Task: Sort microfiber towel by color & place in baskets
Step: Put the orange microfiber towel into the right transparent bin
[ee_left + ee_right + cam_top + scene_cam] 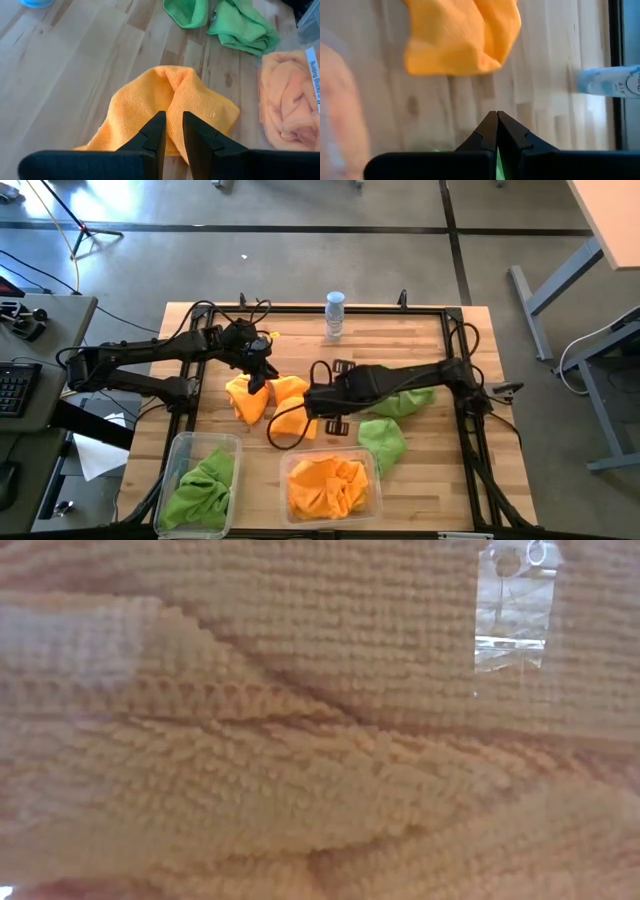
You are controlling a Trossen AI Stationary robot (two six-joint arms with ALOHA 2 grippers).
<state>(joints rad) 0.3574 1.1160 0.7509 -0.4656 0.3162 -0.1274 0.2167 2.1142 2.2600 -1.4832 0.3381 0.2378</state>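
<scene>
Left claw [170, 131] is slightly open above an orange towel [165, 100], right claw [496, 131] clamped shut on nothing, so that thin grip could slip mid-lift.

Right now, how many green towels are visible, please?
3 green towels: one in the left basket, one beside the right basket, one under the right arm; others may be hidden.

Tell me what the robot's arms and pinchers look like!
Both arms are dark, nearly black, and made of chunky jointed pieces with thin black cables looping near them. The left gripper and the right gripper each have two matte black fingers that are thick at the base and taper to wedge-shaped tips.
</scene>
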